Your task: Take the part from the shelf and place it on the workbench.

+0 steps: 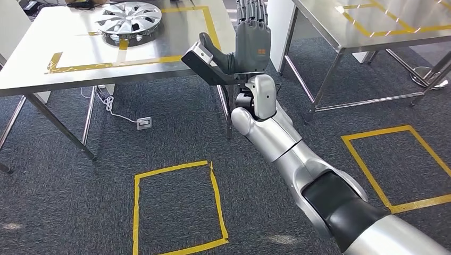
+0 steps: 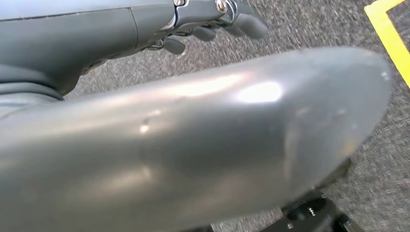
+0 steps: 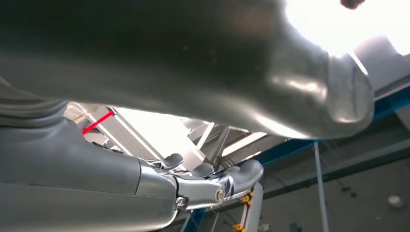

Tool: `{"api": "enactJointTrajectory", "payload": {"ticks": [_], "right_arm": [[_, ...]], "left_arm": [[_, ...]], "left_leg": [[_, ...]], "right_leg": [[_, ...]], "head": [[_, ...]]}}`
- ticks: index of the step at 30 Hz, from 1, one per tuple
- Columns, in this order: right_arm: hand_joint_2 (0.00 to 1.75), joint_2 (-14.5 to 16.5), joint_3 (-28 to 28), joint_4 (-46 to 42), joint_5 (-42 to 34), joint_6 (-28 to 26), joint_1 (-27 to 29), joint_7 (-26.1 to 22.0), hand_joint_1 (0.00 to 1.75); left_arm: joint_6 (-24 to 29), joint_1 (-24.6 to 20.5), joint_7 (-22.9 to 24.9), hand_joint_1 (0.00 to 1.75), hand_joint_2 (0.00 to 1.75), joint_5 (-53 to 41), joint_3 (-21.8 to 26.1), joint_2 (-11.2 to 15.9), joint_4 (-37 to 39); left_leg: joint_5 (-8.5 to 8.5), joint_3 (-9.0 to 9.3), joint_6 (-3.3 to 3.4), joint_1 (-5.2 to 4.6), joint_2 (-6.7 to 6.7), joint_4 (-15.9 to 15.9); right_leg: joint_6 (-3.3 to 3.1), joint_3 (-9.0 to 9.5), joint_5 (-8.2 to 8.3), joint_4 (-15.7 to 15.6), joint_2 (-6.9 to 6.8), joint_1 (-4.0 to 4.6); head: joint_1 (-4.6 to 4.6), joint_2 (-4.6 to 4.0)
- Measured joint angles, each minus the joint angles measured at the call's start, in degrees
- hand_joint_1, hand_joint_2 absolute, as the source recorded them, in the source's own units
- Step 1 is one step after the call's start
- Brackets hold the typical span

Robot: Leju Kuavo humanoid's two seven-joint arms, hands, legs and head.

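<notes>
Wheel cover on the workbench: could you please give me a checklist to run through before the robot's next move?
1. Wheel cover lies on the workbench, inside the yellow tape outline: ok.
2. Right hand holds nothing, its fingers stretched upward: ok.
3. Right hand is apart from the wheel cover: ok.
4. Left hand holds nothing, hanging over the carpet: ok.
5. Gap between the right hand and the workbench edge: cannot tell.
</notes>
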Motion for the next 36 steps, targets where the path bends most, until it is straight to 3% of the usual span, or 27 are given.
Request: {"api": "enactJointTrajectory", "payload": {"ticks": [2, 3, 4, 6, 7, 8, 9, 11, 13, 14, 15, 17, 18, 19, 21, 22, 23, 24, 25, 26, 27, 29, 31, 33, 35, 36], "right_arm": [[0.00, 0.1, -0.2, 0.2, 0.2, 0.3, -0.1, 0.1, 0.00], [0.00, 0.3, -0.2, 0.3, 0.3, 0.6, -0.2, 0.2, 0.00], [0.00, 0.4, -0.2, 0.4, 0.4, 0.9, -0.2, 0.3, 0.00], [0.00, 0.6, -0.4, 0.9, 0.2, 1.7, -0.4, 0.4, 0.00], [0.00, 0.7, -0.4, 1.4, -0.1, 2.1, -0.5, 0.4, 0.00], [0.00, 0.7, -0.6, 2.1, -0.6, 2.4, -0.5, 0.2, 0.00], [0.00, 0.7, -0.8, 3.0, -1.2, 2.7, -0.7, 0.0, 0.00], [0.00, 0.7, -1.4, 5.0, -2.5, 3.1, -1.1, -0.4, 0.00], [0.00, 0.6, -2.1, 7.3, -3.6, 3.3, -1.5, -0.6, 0.00], [0.00, 0.5, -2.5, 8.7, -4.2, 3.4, -1.9, -0.6, 0.00], [0.00, 0.3, -2.9, 10.2, -4.5, 3.4, -2.3, -0.5, 0.00], [0.00, -0.2, -3.5, 14.1, -5.1, 3.7, -3.0, 0.2, 0.00], [0.00, -0.6, -3.8, 16.2, -5.2, 4.1, -3.3, 0.8, 0.00], [0.00, -1.2, -4.2, 18.3, -5.5, 4.7, -3.5, 1.5, 0.00], [0.00, -2.4, -5.2, 22.4, -6.6, 6.9, -3.6, 2.4, 0.00], [0.00, -3.0, -5.8, 24.4, -7.9, 8.7, -3.3, 2.4, 0.00], [0.00, -3.6, -6.6, 26.1, -9.7, 11.4, -2.8, 2.1, 0.00], [0.00, -4.1, -7.7, 27.7, -12.1, 14.8, -2.1, 1.6, 0.00], [0.00, -4.6, -9.0, 29.2, -14.9, 18.8, -1.2, 1.1, 0.00], [0.00, -5.1, -10.5, 30.5, -17.8, 22.8, -0.1, 0.9, 0.00], [0.00, -5.7, -12.2, 31.7, -20.6, 26.5, 1.0, 1.1, 0.00], [0.00, -6.7, -15.4, 33.5, -25.0, 31.5, 3.4, 2.1, 0.00], [0.00, -7.7, -18.9, 35.3, -28.3, 34.2, 6.5, 3.7, 0.00], [0.00, -8.5, -23.3, 37.1, -32.5, 36.1, 10.9, 6.2, 0.00], [0.87, -8.8, -27.7, 38.3, -37.3, 36.9, 16.1, 9.1, 0.00], [1.16, -8.8, -28.7, 38.7, -38.4, 37.0, 17.5, 9.8, 0.00]], "left_arm": [[-0.1, 0.0, 0.0, 0.00, 0.00, 0.0, 0.0, 0.0, 0.0], [-0.1, 0.1, 0.1, 0.00, 0.00, 0.0, 0.0, 0.1, 0.0], [-0.1, 0.1, 0.1, 0.00, 0.00, 0.0, 0.0, 0.1, 0.0], [-0.1, 0.1, 0.1, 0.00, 0.00, 0.1, 0.0, 0.2, 0.0], [-0.1, 0.1, 0.1, 0.00, 0.00, 0.2, 0.0, 0.2, 0.0], [0.0, 0.1, 0.0, 0.00, 0.00, 0.2, 0.0, 0.2, 0.0], [0.0, 0.2, 0.0, 0.00, 0.00, 0.3, 0.0, 0.2, 0.0], [0.0, 0.2, -0.2, 0.00, 0.00, 0.3, 0.0, 0.2, 0.0], [0.0, 0.2, -0.4, 0.00, 0.00, 0.3, 0.0, 0.3, 0.0], [0.0, 0.2, -0.5, 0.00, 0.00, 0.3, 0.0, 0.3, 0.0], [-0.1, 0.3, -0.6, 0.00, 0.00, 0.1, 0.0, 0.3, 0.0], [-0.3, 0.4, -0.6, 0.00, 0.00, -0.3, 0.0, 0.2, 0.0], [-0.5, 0.4, -0.6, 0.00, 0.00, -0.4, 0.0, 0.2, 0.0], [-0.6, 0.4, -0.6, 0.00, 0.00, -0.5, 0.0, 0.2, 0.0], [-0.8, 0.4, -0.7, 0.00, 0.00, -0.7, 0.0, 0.2, 0.0], [-0.9, 0.5, -0.8, 0.00, 0.00, -0.7, 0.0, 0.3, 0.0], [-1.1, 0.6, -1.0, 0.00, 0.00, -0.7, 0.0, 0.3, 0.0], [-1.2, 0.7, -1.2, 0.00, 0.00, -0.7, 0.0, 0.3, 0.1], [-1.2, 0.8, -1.4, 0.00, 0.00, -0.5, 0.0, 0.3, 0.1], [-1.2, 0.8, -1.6, 0.00, 0.00, -0.4, 0.1, 0.2, 0.1], [-1.2, 0.9, -1.8, 0.00, 0.00, -0.1, 0.1, 0.2, 0.1], [-1.2, 1.1, -2.1, 0.00, 0.00, 0.3, 0.3, 0.1, 0.1], [-1.4, 1.3, -2.6, 0.00, 0.87, 0.6, 0.5, 0.0, 0.1], [-1.8, 1.8, -3.3, 0.00, 1.75, 0.7, 0.9, 0.1, 0.1], [-2.1, 2.7, -3.4, 0.00, 1.75, 0.6, 1.1, 0.3, 0.1], [-2.1, 3.0, -3.4, 0.00, 1.75, 0.6, 1.1, 0.3, 0.1]], "left_leg": [[0.53, -0.30, -0.78, 0.12, -0.10, -0.3], [-0.53, -0.81, -1.03, 0.16, -0.13, 0.4], [-2.65, -1.61, -1.18, 0.16, -0.15, 2.2], [-8.50, -3.60, -1.29, 0.15, -0.15, 9.1], [-10.39, -4.34, -1.34, 0.13, -0.16, 13.0], [-10.92, -4.51, -1.33, 0.13, -0.16, 15.9], [-10.16, -3.86, -1.25, 0.12, -0.16, 17.2], [-7.43, 0.36, -0.77, 0.05, -0.15, 13.7], [-8.21, 6.50, -0.10, -0.32, -0.16, 5.7], [-9.13, 8.43, 0.20, -0.54, -0.21, 2.5], [-9.81, 9.26, 0.49, -0.83, -0.28, 0.7], [-8.81, 8.54, 1.30, -0.95, -0.34, 0.0], [-8.11, 8.03, 1.83, -0.91, -0.30, 0.0], [-7.29, 7.37, 2.29, -0.77, -0.26, -0.2], [-5.59, 5.56, 2.84, -0.69, -0.27, -0.2], [-4.76, 4.53, 2.92, -0.69, -0.29, -0.1], [-3.99, 3.53, 2.95, -0.68, -0.31, -0.1], [-3.29, 2.60, 2.93, -0.66, -0.31, 0.0], [-2.64, 1.72, 2.88, -0.63, -0.31, 0.1], [-2.06, 0.93, 2.78, -0.60, -0.32, 0.2], [-1.53, 0.29, 2.61, -0.60, -0.34, 0.3], [-0.62, -0.37, 2.06, -0.62, -0.36, 0.4], [0.15, -0.30, 1.31, -0.47, -0.34, -0.1], [0.11, -0.43, 0.70, -0.31, -0.34, -0.2], [-3.63, -1.59, 0.46, -0.32, -0.40, 3.1], [-5.15, -1.98, 0.48, -0.32, -0.41, 4.3]], "right_leg": [[-1.02, -0.76, 1.09, -0.2, -0.14, -0.03], [-1.59, -1.34, 1.81, -0.3, -0.25, -0.10], [-2.08, -2.03, 2.60, -0.5, -0.34, -0.19], [-2.62, -3.71, 4.06, -0.5, -0.38, -0.07], [-2.67, -4.61, 4.79, -0.5, -0.38, 0.06], [-2.69, -5.55, 5.54, -0.4, -0.39, 0.20], [-2.66, -6.52, 6.30, -0.4, -0.40, 0.34], [-2.43, -8.30, 7.76, -0.3, -0.42, 0.55], [-1.92, -9.51, 9.06, -0.2, -0.48, 0.71], [-1.58, -9.77, 9.68, -0.3, -0.55, 0.69], [-1.20, -9.90, 10.30, -0.4, -0.63, 0.59], [-0.41, -10.06, 11.20, -0.8, -0.65, 0.30], [-0.02, -10.44, 10.43, -0.4, -0.55, 0.18], [0.36, -11.11, 8.50, 1.0, -0.45, 0.09], [0.99, -13.14, 2.26, 7.7, -0.29, -0.08], [1.21, -14.02, -0.18, 11.7, -0.29, -0.13], [1.34, -14.37, -1.29, 15.0, -0.28, -0.15], [1.38, -13.86, -0.96, 16.5, -0.28, -0.16], [1.36, -12.31, 0.34, 16.1, -0.28, -0.16], [1.25, -9.66, 1.78, 13.6, -0.29, -0.13], [1.01, -6.32, 2.11, 9.6, -0.31, -0.01], [0.36, -0.85, 0.74, 1.6, -0.39, 0.37], [-0.54, 0.59, -0.40, -1.5, -0.53, 0.75], [-1.50, 0.47, 0.64, -2.2, -0.76, 0.70], [-2.07, 0.15, 2.02, -2.8, -1.01, 0.49], [-2.17, -0.01, 2.25, -2.8, -1.07, 0.49]], "head": [[0.05, 0.00], [0.01, 0.01], [-0.06, 0.01], [-0.19, 0.01], [-0.22, 0.00], [-0.21, 0.00], [-0.21, 0.00], [-0.20, 0.01], [-0.14, 0.01], [-0.08, 0.01], [-0.11, 0.01], [-0.24, 0.00], [-0.30, 0.00], [-0.27, 0.00], [-0.20, 0.01], [-0.19, 0.01], [-0.19, 0.00], [-0.18, 0.00], [-0.18, 0.00], [-0.17, 0.00], [-0.16, 0.01], [-0.19, 0.01], [-0.12, 0.00], [0.02, 0.00], [-0.08, 0.01], [-0.13, 0.01]]}}
